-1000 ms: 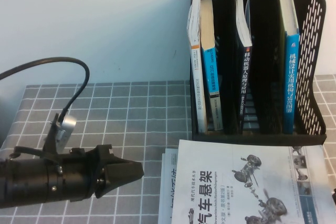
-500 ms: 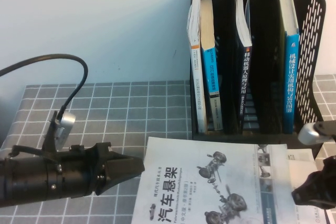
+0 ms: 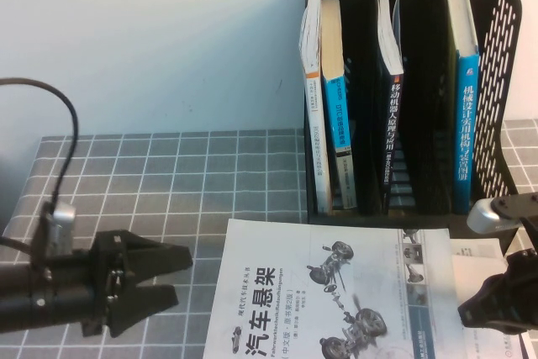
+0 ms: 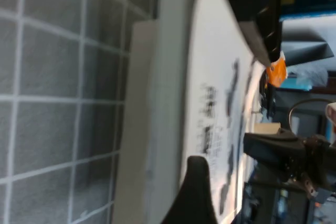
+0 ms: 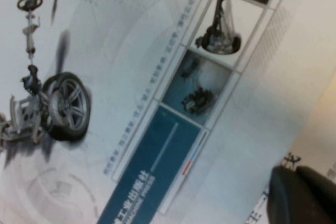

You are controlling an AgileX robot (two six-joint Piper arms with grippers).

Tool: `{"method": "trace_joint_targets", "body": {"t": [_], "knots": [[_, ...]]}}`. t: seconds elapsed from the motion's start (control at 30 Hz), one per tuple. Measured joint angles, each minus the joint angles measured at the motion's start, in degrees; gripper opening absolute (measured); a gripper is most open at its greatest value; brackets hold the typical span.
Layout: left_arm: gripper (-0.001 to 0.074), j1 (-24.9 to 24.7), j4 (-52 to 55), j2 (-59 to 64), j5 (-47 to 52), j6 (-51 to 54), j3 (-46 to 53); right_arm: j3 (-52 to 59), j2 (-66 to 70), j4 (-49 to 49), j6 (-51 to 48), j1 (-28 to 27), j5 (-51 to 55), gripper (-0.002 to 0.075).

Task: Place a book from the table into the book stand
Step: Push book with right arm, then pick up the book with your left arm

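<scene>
Left claw (image 3: 164, 279) has pulled back leftward, fingers spread. Right claw (image 3: 496, 304) sits at the book (image 3: 336, 292) right edge on the tabletop (image 3: 168, 182); grip state unclear.

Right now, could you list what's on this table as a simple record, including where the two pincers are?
book: white car-suspension paperback, flat on table
book stand: black rack at the back right, books upright inside
left pincer: open, low, left of the book
right pincer: at the book's right edge, fingers unclear
</scene>
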Motion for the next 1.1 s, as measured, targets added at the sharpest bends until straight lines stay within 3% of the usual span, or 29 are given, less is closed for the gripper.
{"method": "trace_joint_targets", "body": {"t": [0.5,0.83,0.93,1.1], "knots": [[0.0563,-12.62,-1.75,15.41,-2.43,4.19,-9.37,0.0,0.08,0.0,-3.77,0.0,-0.15,-0.0004],[0.0551,-13.99,-2.84,20.3,0.4,5.03,-11.12,0.0,0.08,0.14,-3.97,0.0,-0.15,-0.0004],[0.0498,-13.99,-2.84,20.44,0.52,7.12,-11.12,0.0,0.08,0.14,-3.97,0.0,-0.23,-0.0004],[0.0298,-13.99,-1.84,20.53,0.53,9.94,-11.12,0.0,0.08,0.19,-3.97,0.0,-0.23,-0.0004]]}}
